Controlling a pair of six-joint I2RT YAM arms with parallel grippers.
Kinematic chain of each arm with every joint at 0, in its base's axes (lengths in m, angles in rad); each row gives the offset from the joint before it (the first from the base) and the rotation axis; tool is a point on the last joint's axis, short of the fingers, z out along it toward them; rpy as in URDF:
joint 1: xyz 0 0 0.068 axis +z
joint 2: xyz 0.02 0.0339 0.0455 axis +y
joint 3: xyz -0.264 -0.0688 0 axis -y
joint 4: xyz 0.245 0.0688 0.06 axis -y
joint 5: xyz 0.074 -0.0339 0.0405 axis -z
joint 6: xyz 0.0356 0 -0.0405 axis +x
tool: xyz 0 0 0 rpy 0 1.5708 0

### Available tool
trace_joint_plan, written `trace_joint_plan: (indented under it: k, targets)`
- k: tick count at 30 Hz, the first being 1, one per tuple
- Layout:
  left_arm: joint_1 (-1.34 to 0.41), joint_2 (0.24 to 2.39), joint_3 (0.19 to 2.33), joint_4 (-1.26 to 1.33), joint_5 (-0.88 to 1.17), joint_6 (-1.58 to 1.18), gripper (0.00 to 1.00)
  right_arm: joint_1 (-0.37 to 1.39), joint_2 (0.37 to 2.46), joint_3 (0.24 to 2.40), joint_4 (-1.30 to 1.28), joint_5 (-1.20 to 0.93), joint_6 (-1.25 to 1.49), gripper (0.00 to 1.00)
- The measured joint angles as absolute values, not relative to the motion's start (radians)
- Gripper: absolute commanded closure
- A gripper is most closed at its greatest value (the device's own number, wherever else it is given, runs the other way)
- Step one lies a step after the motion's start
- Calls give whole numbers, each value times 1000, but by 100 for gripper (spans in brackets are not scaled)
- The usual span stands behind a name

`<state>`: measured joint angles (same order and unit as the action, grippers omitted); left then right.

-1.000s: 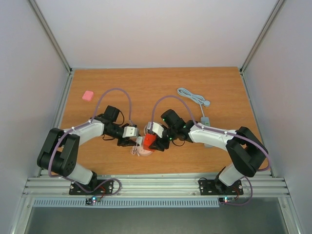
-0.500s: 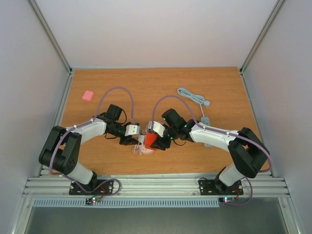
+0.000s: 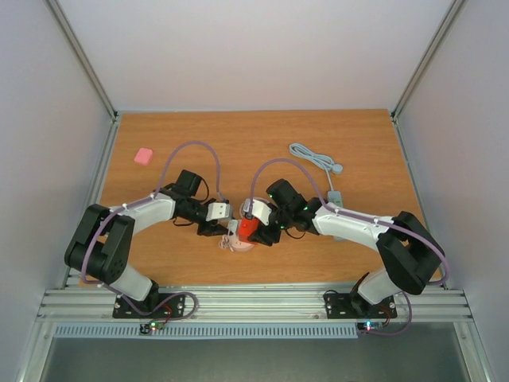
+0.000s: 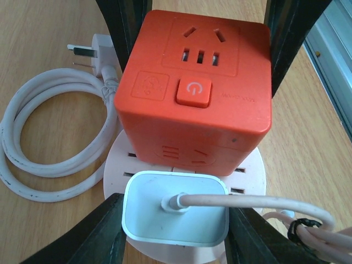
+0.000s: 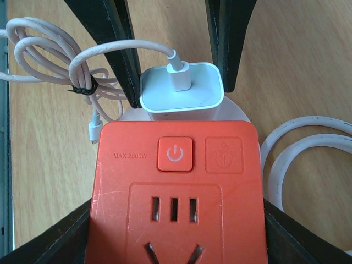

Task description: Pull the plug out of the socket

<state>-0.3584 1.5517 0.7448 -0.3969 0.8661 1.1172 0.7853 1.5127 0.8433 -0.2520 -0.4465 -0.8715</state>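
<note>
**Plug (image 4: 176,212) seated in its socket, one arm on each end**

I read the white plug as standing upright in the round white base beside the orange socket (image 4: 195,82) cube, which stands near the front middle of the table (image 3: 318,127). My left gripper (image 4: 175,220) is narrowed onto the plug, with its fingers pressed to both flanks. My right gripper (image 5: 176,220) is clamped the same way on the cube's sides. The two grippers meet head-on, with the plug on the left arm's side. The pull axis runs up, away from the white base: I would draw the left arm straight up while the right holds the cube steady.
</note>
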Motion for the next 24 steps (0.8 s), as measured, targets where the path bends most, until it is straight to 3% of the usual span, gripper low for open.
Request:
trace_joint_plan:
  k: [14,24]
  targets:
    - [-383,1565,758,-371,842,1092,73,817,1496,827,-241,-366,-891,76]
    - [-395,1564,757,-323,823,1043,74,714,1497,881,-316,-500,-824,77]
